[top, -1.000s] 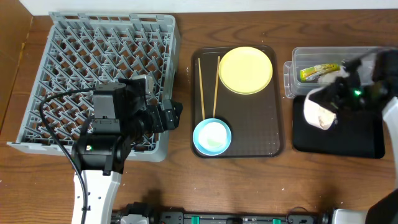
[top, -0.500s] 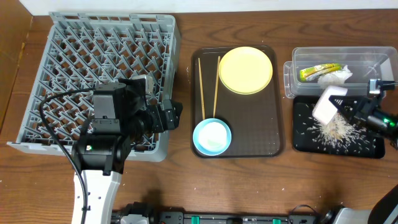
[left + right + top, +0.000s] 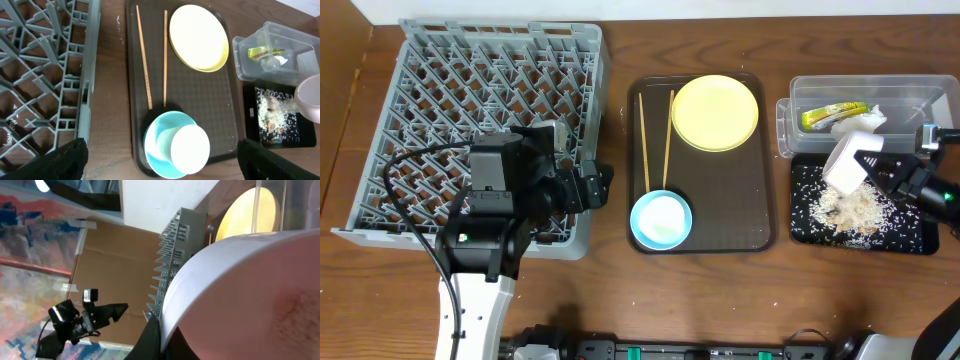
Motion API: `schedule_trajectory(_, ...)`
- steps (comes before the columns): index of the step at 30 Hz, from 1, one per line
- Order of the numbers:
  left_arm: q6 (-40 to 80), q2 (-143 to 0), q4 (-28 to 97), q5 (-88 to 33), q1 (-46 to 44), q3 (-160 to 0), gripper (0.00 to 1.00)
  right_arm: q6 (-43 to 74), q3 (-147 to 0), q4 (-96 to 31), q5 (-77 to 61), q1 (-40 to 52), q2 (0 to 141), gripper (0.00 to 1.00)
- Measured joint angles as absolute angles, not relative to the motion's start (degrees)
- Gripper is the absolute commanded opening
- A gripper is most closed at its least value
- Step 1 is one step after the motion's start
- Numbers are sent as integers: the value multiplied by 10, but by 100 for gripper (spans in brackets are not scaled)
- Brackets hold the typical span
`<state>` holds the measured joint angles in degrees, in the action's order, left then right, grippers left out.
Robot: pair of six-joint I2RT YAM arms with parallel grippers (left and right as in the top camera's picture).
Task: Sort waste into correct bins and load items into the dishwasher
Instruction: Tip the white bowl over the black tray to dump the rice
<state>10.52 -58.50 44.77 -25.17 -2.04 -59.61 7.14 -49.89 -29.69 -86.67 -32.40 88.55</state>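
Found right gripper (image 3: 878, 168) clamped on rim of white bowl (image 3: 846, 163), held tilted over shallow black tray (image 3: 920, 238). Noted rice-like scraps (image 3: 855, 205) scattered across that tray, thickest just below bowl. Recorded clear tub (image 3: 786, 128) just behind tray, holding yellow-green wrapper (image 3: 830, 114) and crumpled white tissue (image 3: 865, 121). Found left gripper (image 3: 598, 186) spread wide, holding nothing, poised at near right edge of grey dish rack (image 3: 490, 90). Logged on brown serving tray (image 3: 720, 200): yellow plate (image 3: 715, 112), two chopsticks (image 3: 643, 140) just beside it, light blue bowl (image 3: 642, 225) with small white cup (image 3: 190, 145) inside.
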Motion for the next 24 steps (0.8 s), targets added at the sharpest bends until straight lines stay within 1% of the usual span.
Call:
schedule_trajectory(6, 105, -585, 448, -252, -20, -596, 96, 64, -495, -297, -836, -324, 886, 1)
schedule_trajectory(10, 105, -585, 448, -251, -20, -596, 96, 63, -489, -289, -846, -324, 886, 1)
schedule_trajectory(14, 105, -585, 448, -252, -20, -596, 96, 81, -488, -313, -804, -324, 886, 1)
schedule_trajectory(19, 105, -585, 448, -252, -20, -596, 96, 77, -488, -316, -795, -324, 886, 1)
schedule_trajectory(23, 105, -585, 448, -252, -20, -596, 96, 60, -487, -306, -824, -324, 885, 1)
schedule_trajectory(24, 105, -585, 448, -252, -20, -596, 96, 69, -487, -307, -810, -324, 885, 1)
